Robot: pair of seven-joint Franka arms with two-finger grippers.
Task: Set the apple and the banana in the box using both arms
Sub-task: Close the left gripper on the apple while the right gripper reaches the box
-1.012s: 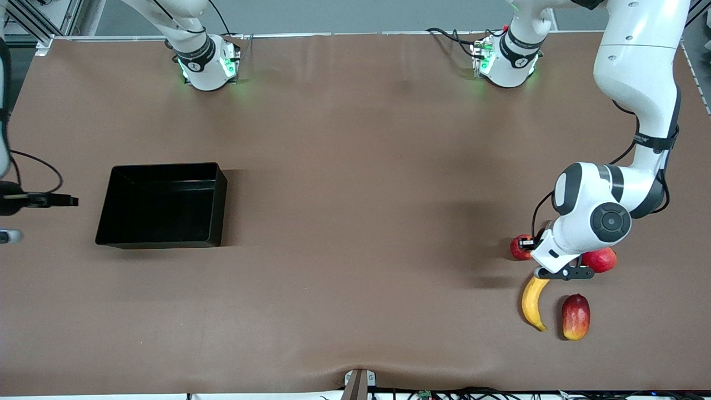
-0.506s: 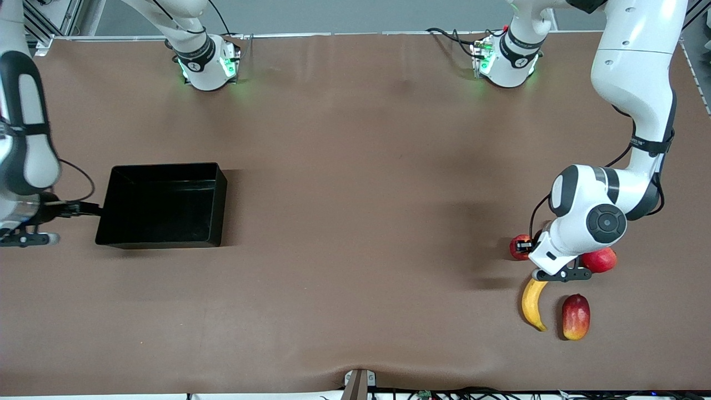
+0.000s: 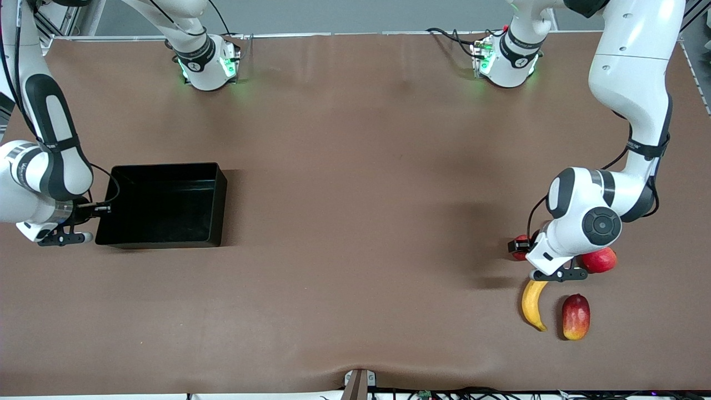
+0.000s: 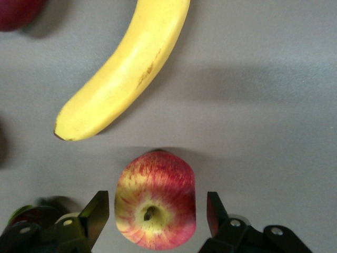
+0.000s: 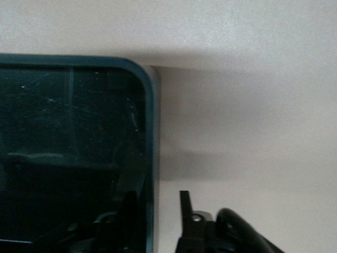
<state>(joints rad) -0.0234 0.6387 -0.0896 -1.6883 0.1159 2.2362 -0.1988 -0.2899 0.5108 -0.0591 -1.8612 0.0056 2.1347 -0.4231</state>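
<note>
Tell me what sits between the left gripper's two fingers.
In the left wrist view, the small round red apple with yellowish streaks sits between the left gripper's open fingers, gaps showing either side. The long curved yellow banana lies outside them.

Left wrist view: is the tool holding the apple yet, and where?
Not yet. The left tool is open, its fingers either side of the apple with gaps showing. The right tool straddles the box wall, closing, holding nothing.
</note>
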